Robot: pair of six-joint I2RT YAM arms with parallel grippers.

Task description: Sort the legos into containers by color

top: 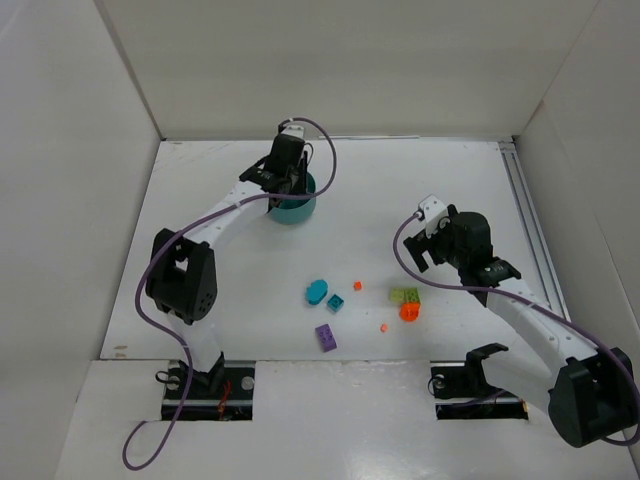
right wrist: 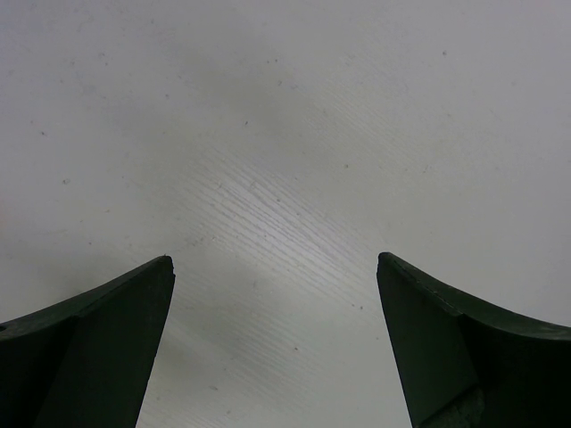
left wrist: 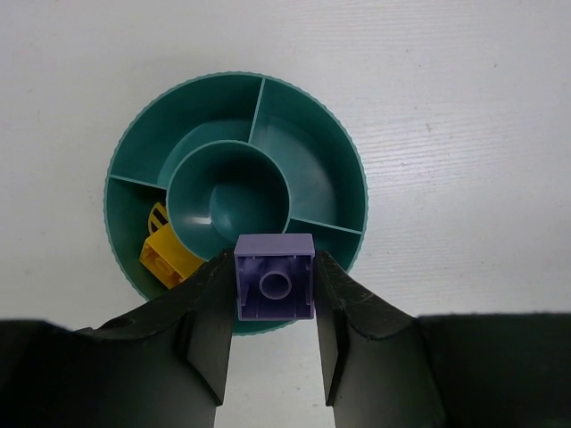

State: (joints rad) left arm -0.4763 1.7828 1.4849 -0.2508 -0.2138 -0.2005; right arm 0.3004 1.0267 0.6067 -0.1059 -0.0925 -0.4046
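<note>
**Task status.** Sorting is at an early stage. As far as the left wrist view shows, the dish [left wrist: 355,183] contains only yellow bricks [left wrist: 166,257], all in one wedge on the left of that view. The centre cup [left wrist: 227,189] and the other visible wedges are bare. One purple brick [left wrist: 276,283] is at the dish but not yet released. Eight pieces lie on the table [top: 250,310], well apart from the dish:

- a teal oval [top: 317,291]
- a teal brick [top: 336,303]
- a loose purple brick [top: 325,337]
- a lime brick [top: 405,296] and a darker green brick beside it
- three orange bits [top: 409,312]

On this evidence, most of the task is left.

**Left gripper** [left wrist: 275,260]. The jaws stand close together and are clamped on the purple brick, one finger on each side face. The brick's hollow underside faces the wrist camera. The brick hangs over the near part of the dish, between the centre cup and the outer rim. The brick and fingers hide the wedge below, so its contents cannot be told.

**Right gripper** [right wrist: 275,259]. The jaws are spread wide. It holds nothing and touches nothing, and only bare table shows between the fingers. In the top view it hovers near the lime brick.
</note>
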